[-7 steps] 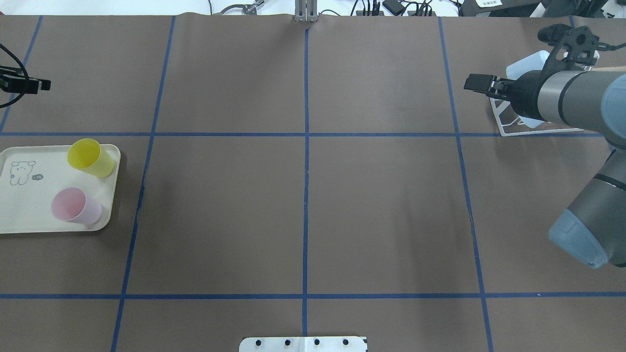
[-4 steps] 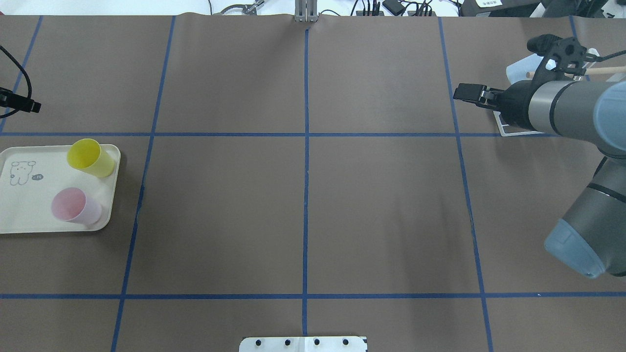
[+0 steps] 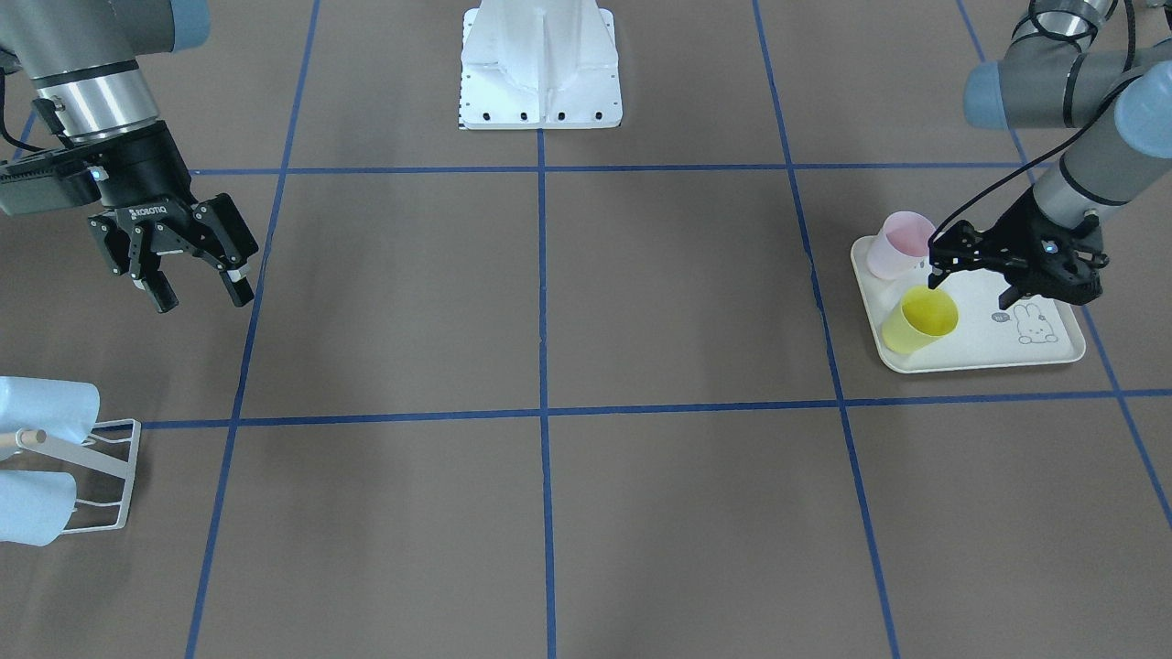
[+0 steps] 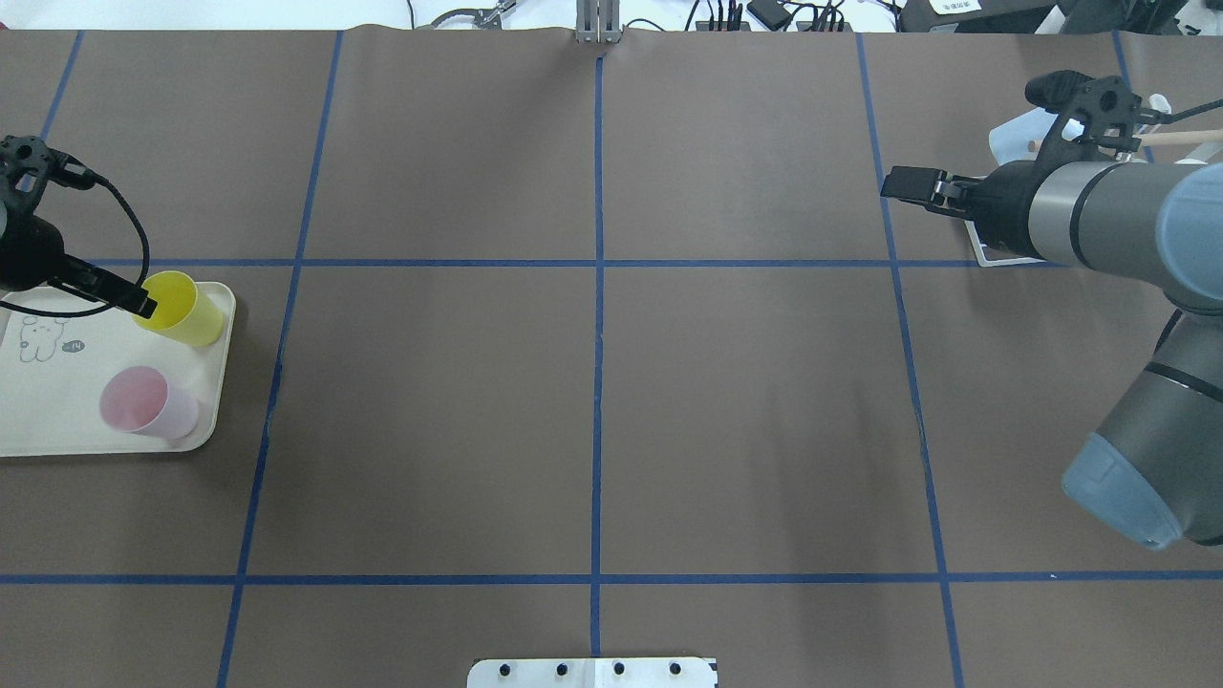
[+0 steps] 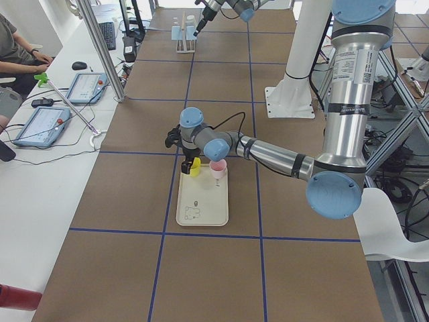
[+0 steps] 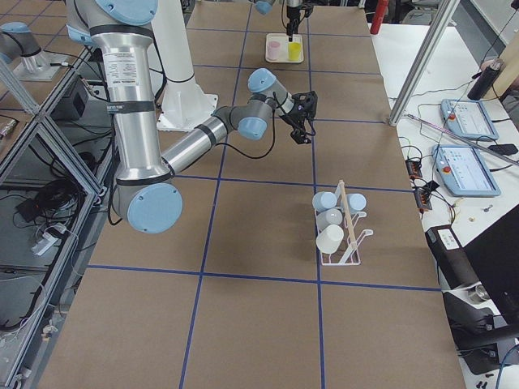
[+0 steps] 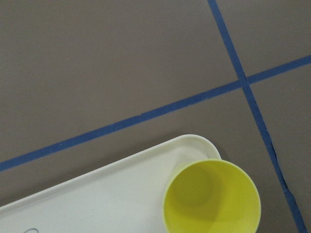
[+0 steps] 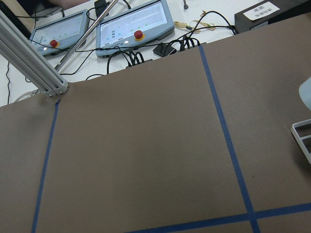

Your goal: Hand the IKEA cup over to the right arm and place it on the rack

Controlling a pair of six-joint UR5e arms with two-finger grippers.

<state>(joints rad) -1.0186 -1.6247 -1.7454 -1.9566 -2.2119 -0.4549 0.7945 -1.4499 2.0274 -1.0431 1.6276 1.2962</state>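
Both hands are open: my left hand (image 3: 969,288) has just swung down to the rim of the yellow cup (image 4: 177,308), so the grasp comes next; my right hand (image 3: 197,291) waits near the rack (image 6: 347,237).

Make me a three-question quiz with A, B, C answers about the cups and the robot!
1. Where does the yellow plastic cup stand?
A. on the cream rabbit-print tray
B. on a white wire rack
C. on the bare brown table

2. How many cups are on that tray?
A. one
B. two
C. four

3. What state is the right end effector in?
A. shut on a cup
B. open and empty
C. shut on a spoon

Answers:
1. A, its base sits inside the tray's rim.
2. B, only the yellow cup and the pink plastic cup are there.
3. B, its fingers are spread with nothing between them.
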